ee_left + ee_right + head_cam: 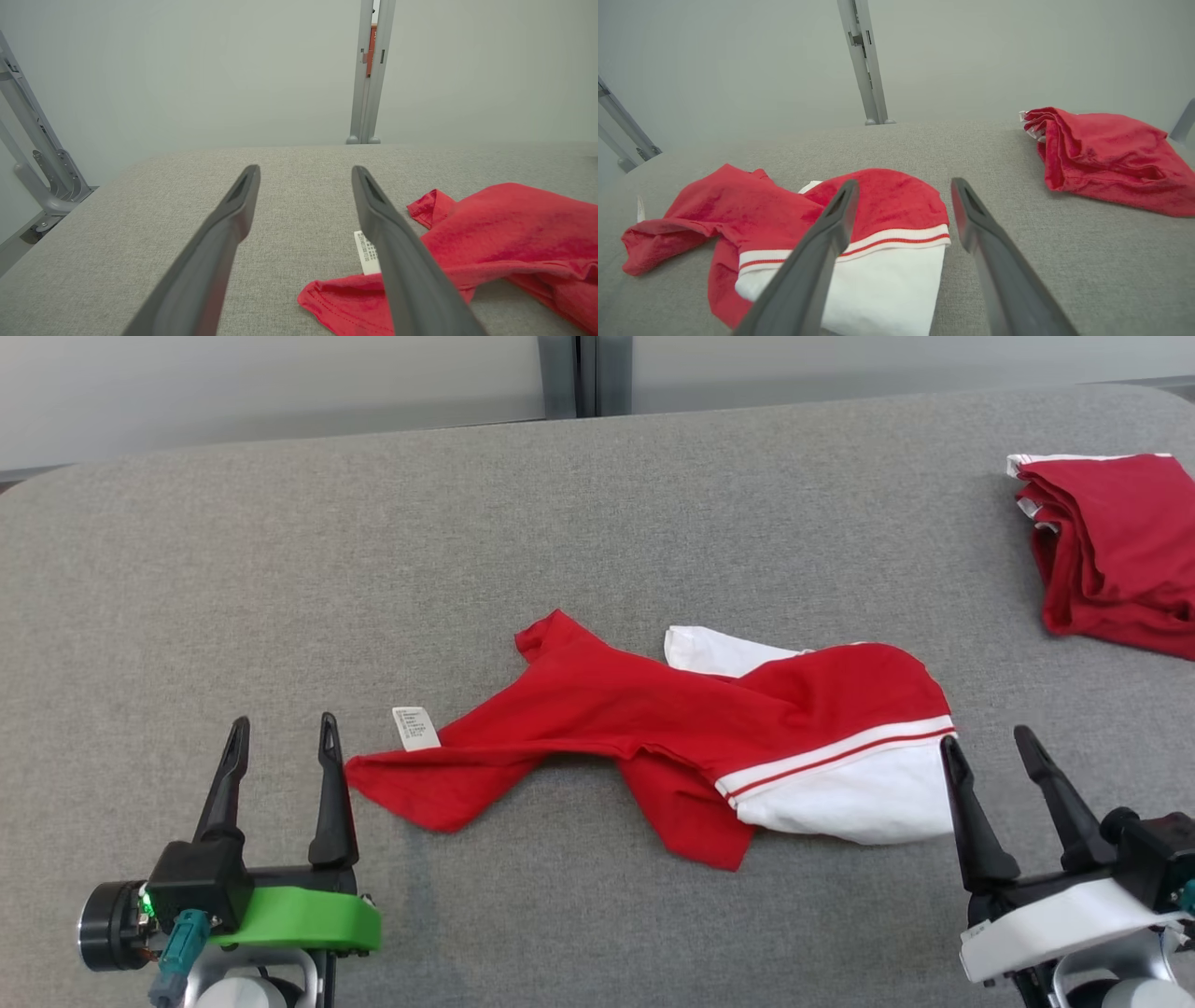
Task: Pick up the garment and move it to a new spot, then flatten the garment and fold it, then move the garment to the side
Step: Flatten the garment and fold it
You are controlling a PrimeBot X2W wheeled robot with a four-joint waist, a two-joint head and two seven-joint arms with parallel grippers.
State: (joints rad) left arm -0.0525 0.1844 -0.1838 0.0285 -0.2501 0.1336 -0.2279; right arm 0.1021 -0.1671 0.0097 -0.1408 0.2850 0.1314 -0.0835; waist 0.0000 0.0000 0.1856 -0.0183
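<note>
Lying crumpled across the middle of the grey fabric table point(597, 504), the red garment point(635, 709) with a white, red-striped panel stretches between the two grippers, its white care label point(415, 728) showing at the left end. The left gripper point(284, 721) has its jaws spread wide, holding nothing, just beside the garment's left edge. The right gripper point(985, 737), likewise spread and empty, has its inner finger at the edge of the white panel. A folded red pile point(1116, 551) sits well apart at the table's far right.
</note>
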